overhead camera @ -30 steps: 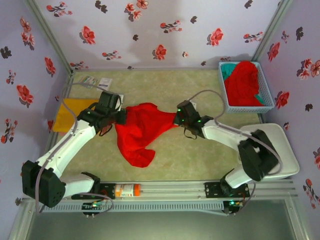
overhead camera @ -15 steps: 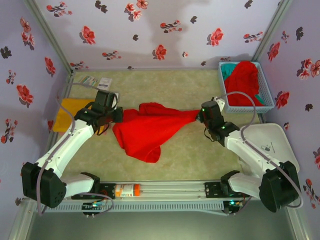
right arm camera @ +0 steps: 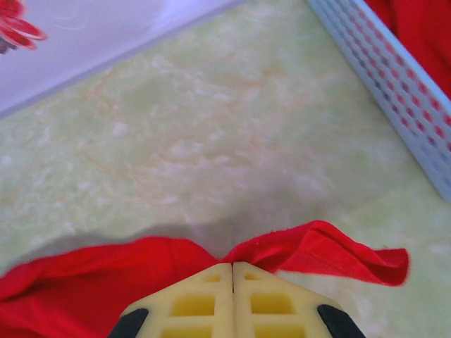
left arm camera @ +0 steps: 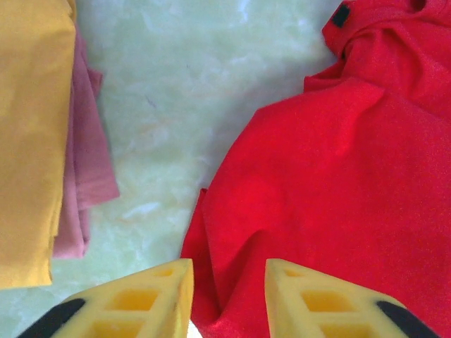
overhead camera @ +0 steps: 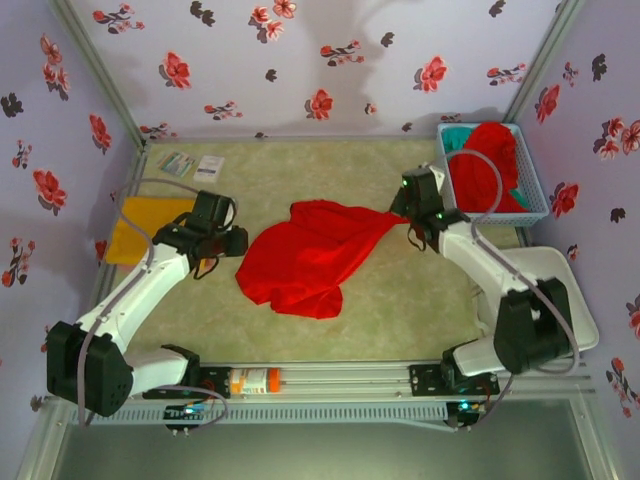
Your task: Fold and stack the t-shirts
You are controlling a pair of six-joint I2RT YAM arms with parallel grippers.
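Note:
A bright red t-shirt (overhead camera: 310, 255) lies crumpled mid-table, stretched toward the back right. My right gripper (overhead camera: 405, 212) is shut on its right end, and red cloth (right arm camera: 317, 250) bunches out from the closed fingertips of that gripper (right arm camera: 232, 265). My left gripper (overhead camera: 232, 243) stands open at the shirt's left edge. In the left wrist view its jaws (left arm camera: 227, 264) are apart over a fold of the red t-shirt (left arm camera: 338, 176). An orange-yellow t-shirt (overhead camera: 135, 228) lies folded at the far left (left arm camera: 32, 127).
A blue mesh basket (overhead camera: 495, 213) at the back right holds a red t-shirt (overhead camera: 485, 165) and a teal one (overhead camera: 458, 135); its wall (right arm camera: 394, 77) is close to my right gripper. Pink cloth (left arm camera: 84, 176) pokes out beside the orange-yellow shirt. A white board (overhead camera: 560, 290) lies at the right.
My right gripper has pulled the shirt's end right and back toward the basket. My left gripper has opened and released the cloth, and the shirt has slid right.

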